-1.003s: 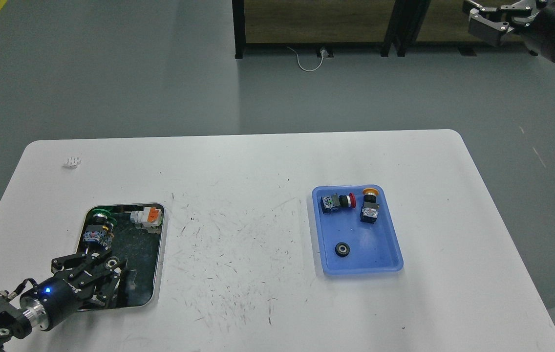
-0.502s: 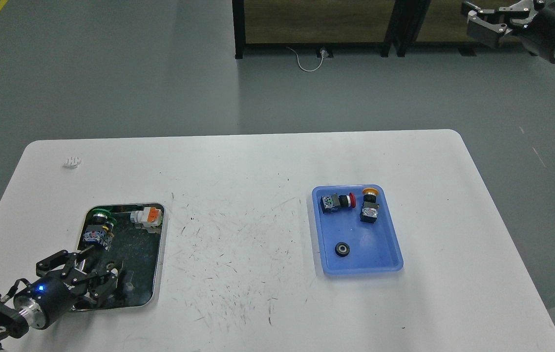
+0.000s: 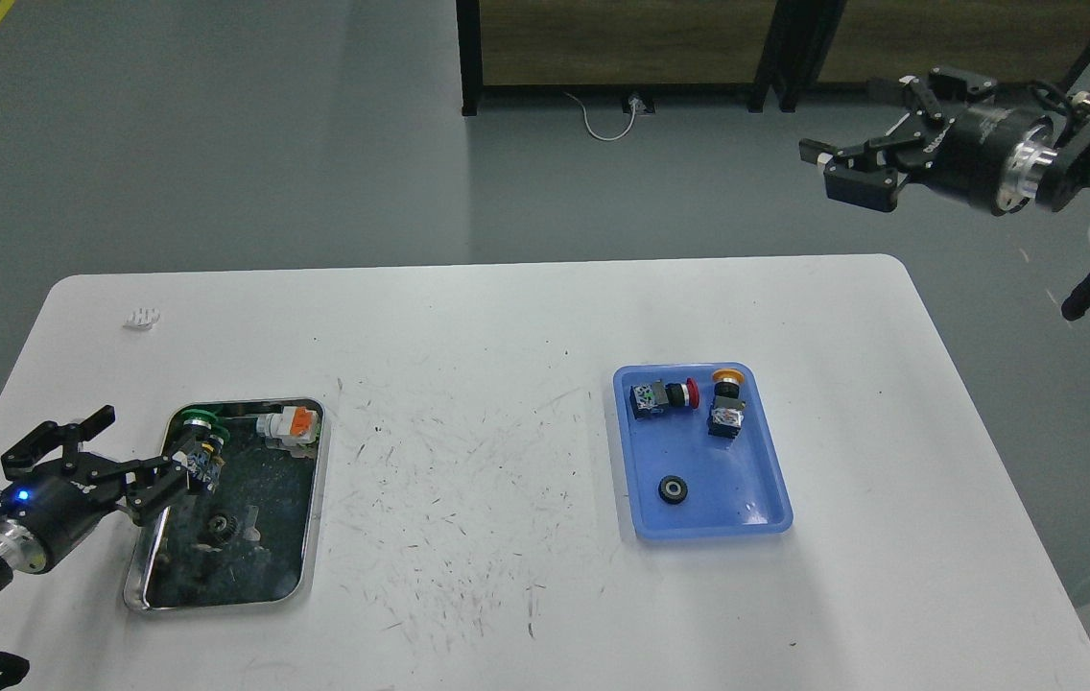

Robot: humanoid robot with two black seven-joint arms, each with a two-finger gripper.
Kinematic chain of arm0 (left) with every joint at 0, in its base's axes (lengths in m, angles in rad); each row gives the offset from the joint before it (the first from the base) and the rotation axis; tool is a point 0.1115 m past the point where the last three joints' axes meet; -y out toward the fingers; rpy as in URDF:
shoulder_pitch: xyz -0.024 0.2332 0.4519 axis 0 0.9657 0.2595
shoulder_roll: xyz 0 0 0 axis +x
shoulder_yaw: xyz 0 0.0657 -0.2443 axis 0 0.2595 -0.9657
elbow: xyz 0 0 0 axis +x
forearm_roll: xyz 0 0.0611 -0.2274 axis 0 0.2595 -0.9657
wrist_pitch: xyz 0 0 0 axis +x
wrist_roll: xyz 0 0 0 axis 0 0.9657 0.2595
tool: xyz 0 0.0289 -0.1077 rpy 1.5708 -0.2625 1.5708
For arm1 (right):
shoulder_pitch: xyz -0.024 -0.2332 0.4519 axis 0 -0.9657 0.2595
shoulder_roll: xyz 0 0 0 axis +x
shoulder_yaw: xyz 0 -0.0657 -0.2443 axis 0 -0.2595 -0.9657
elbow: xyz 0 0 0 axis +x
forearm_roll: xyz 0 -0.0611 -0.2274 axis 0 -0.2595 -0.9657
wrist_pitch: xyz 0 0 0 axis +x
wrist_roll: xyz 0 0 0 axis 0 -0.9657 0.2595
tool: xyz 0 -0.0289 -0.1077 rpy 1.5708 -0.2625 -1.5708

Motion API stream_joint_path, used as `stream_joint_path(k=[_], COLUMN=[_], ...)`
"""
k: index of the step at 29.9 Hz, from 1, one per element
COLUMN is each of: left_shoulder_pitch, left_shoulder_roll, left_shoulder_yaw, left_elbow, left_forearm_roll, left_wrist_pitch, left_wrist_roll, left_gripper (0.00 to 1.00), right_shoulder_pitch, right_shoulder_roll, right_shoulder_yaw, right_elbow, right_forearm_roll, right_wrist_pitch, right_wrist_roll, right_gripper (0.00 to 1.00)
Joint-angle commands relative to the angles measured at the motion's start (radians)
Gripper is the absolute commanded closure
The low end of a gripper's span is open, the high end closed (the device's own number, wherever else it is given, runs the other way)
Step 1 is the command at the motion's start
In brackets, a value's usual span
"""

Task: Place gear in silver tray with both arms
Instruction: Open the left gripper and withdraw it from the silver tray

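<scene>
Gear (image 3: 222, 524): a small dark toothed wheel is seen lying flat on the dark bottom of the silver tray, near its middle, touched by neither gripper.
Silver tray (image 3: 307, 537): it is set on the left part of the table, its long side running away from the viewer; the rim is shiny, the bottom dark and scratched.
Other parts in the silver tray: a green-capped switch (image 3: 196, 434) is lodged in the far left corner, and a white and orange part (image 3: 289, 423) is placed along the far rim.
Left gripper (image 3: 104, 461): it is held just beside the tray's left rim, low over the table, with its fingers spread wide and nothing between them; a blue light is lit on its body.
Right gripper (image 3: 866, 144): it is raised beyond the table's far right corner, over the floor, fingers parted wide and empty.
Blue tray (image 3: 756, 480): it is placed right of the table's centre, well apart from the silver tray.
Contents of the blue tray: a red-capped switch (image 3: 662, 396) and a yellow-capped switch (image 3: 725, 403) are laid near the far rim; a black ring (image 3: 672, 489) is laid nearer the front.
Table (image 3: 507, 326): the top is white, with dark scuff marks between the two trays.
Small white object (image 3: 141, 317): it is seen near the far left corner; what it is cannot be told.
</scene>
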Motion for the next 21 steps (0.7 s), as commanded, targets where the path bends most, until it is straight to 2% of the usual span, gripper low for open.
stream_joint_path(k=[1,7,12,21], left_shoulder_pitch=[-0.046,-0.135,-0.185,-0.208], left_shoulder_roll=[0.037,0.077,0.083,0.102], left_shoulder_yaw=[-0.045,-0.059,-0.061,-0.075], left_elbow=[0.0,0.0,0.0,-0.001], left_forearm_roll=[-0.037,-0.114,-0.115,-0.117], left_wrist_pitch=[-0.022,-0.039,-0.028,-0.008], left_wrist_roll=[0.004,0.048,0.065,0.093], left_gripper=[0.02,0.02,0.02,0.02], right_shoulder_pitch=[-0.004,-0.004,-0.013,-0.115], right_shoulder_roll=[0.006,0.048,0.122,0.177], right_shoulder_yaw=[-0.078,-0.208,-0.316,-0.345], right_elbow=[0.055,0.092,0.094,0.092], right_forearm_roll=[-0.01,-0.049,-0.084,-0.197], right_wrist_pitch=[0.024,0.063,0.069,0.069], right_wrist_roll=[0.0,-0.002,0.0,0.003], right_gripper=[0.02,0.02,0.02,0.02])
